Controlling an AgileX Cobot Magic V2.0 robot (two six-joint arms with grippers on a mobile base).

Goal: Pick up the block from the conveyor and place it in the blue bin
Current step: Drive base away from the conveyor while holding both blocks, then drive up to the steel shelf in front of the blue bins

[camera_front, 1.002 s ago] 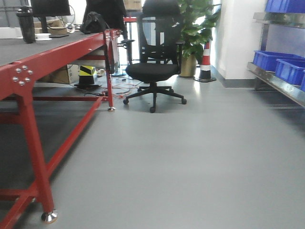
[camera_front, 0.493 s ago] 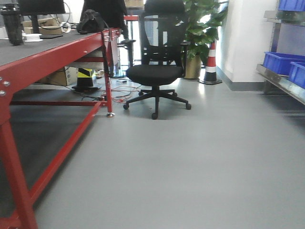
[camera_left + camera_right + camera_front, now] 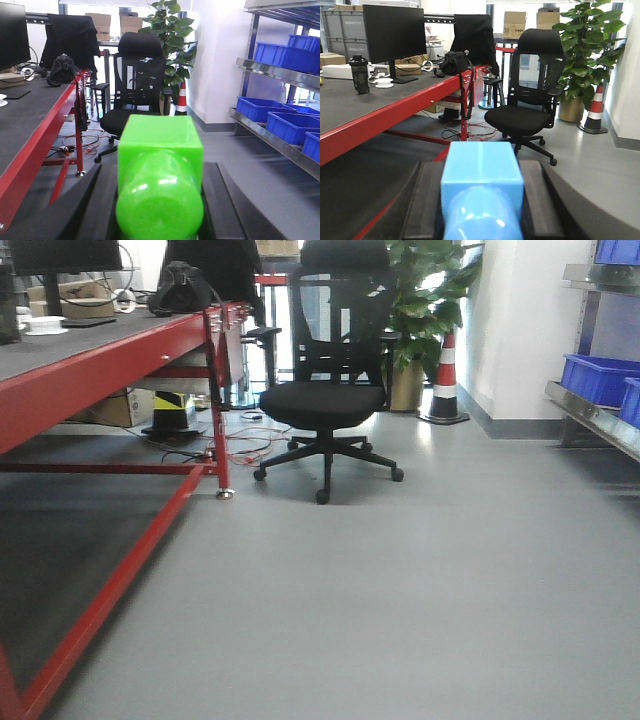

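In the left wrist view, a bright green block (image 3: 160, 165) with a rounded near end fills the space between the black fingers (image 3: 92, 210), and my left gripper (image 3: 159, 202) is shut on it. In the right wrist view, my right gripper (image 3: 481, 202) is shut on a light blue block (image 3: 481, 175), with black fingers (image 3: 540, 200) pressed against both sides. Blue bins (image 3: 262, 109) sit on steel shelves at the right and also show as blue bins (image 3: 598, 377) in the front view. The conveyor is out of view. Neither gripper shows in the front view.
A long red-framed table (image 3: 95, 375) with a dark top runs along the left, carrying a monitor (image 3: 395, 32), a bottle (image 3: 359, 75) and a black bag (image 3: 180, 288). A black office chair (image 3: 328, 390), a potted plant (image 3: 425, 300) and a striped cone (image 3: 445, 380) stand ahead on the grey floor (image 3: 420, 580).
The front view has advanced along the floor. The table's near red leg has slid out at the left, and the chair and shelf bins sit closer and further right.
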